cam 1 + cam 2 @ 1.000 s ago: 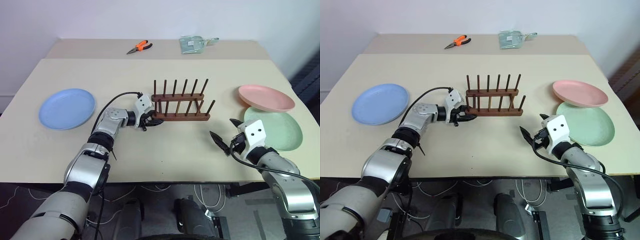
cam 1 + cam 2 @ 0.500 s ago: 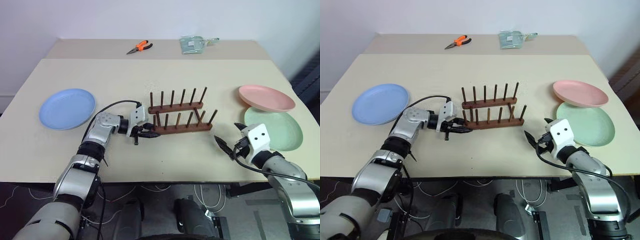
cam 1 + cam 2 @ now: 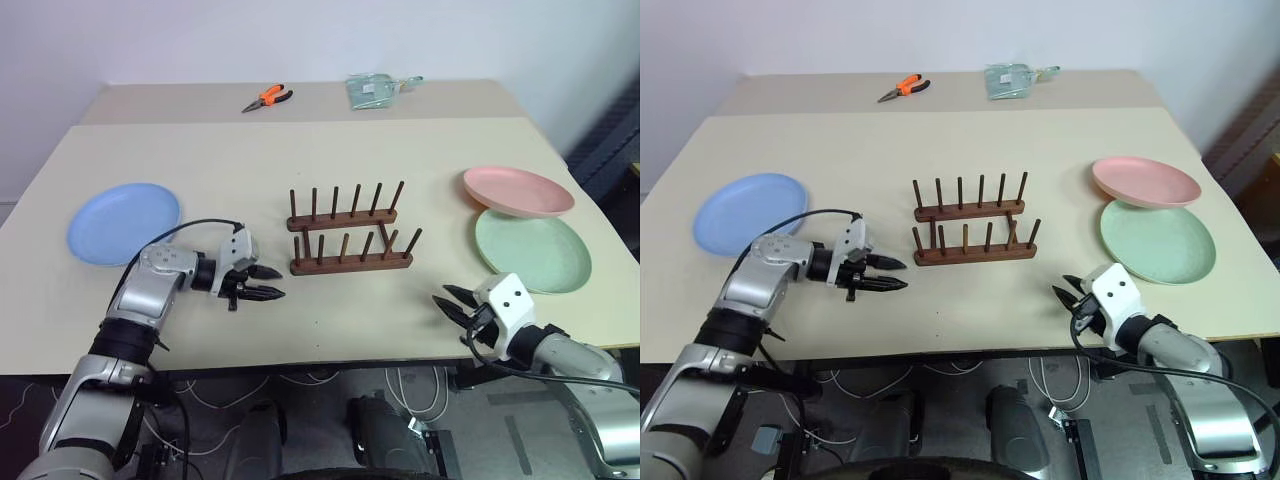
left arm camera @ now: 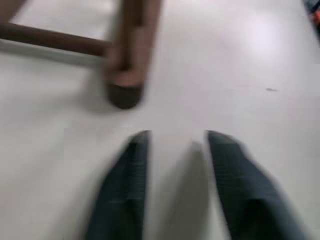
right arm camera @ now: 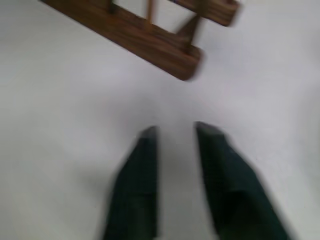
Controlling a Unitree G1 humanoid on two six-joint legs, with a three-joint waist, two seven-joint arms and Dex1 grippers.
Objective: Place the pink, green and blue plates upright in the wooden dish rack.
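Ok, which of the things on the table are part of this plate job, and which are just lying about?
Part of the job:
pink plate
green plate
blue plate
wooden dish rack

Just lying about:
orange-handled pliers
pale green packet, at the table's far edge

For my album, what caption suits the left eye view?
Dark wooden dish rack stands empty between both grippers; blue plate left, pink plate overlapping green plate right.

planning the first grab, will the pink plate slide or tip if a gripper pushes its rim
The pink plate likely rocks or tips: its near edge rests on the green plate, so it sits tilted. It looks smooth and shallow, so it would probably slide across the table rather than bend.
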